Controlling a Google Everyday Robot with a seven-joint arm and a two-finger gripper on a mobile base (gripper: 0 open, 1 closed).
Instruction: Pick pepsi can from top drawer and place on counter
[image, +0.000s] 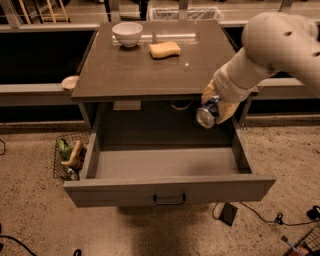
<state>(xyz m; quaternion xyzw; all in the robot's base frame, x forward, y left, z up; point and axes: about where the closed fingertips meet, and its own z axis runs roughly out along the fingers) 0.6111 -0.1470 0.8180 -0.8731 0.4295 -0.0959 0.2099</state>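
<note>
While a small blue aluminium pepsi can (206, 116) hangs in the air above the right side of the wide, shallow grey-brown top drawer (170, 187), the robot's cream-coloured two-finger gripper (214, 106) is clamped around it. The drawer stands open and a pale flat thing and a round white rim show at its back. The can is tipped well over, with one silver end facing the camera. It sits just below and in front of the front right edge of the flat, square grey-brown desk top (140, 75), where it must be set down.

The main risk appears to be this edge. Rising straight up could knock the can or gripper against it and jar the can loose, dropping it into the drawer or onto the floor. Also, if released this tilted, the can would likely land on its side and roll off. A white ceramic bowl (127, 33) and a yellow sponge (164, 49) lie near the back of the desk, well apart from the can.
</note>
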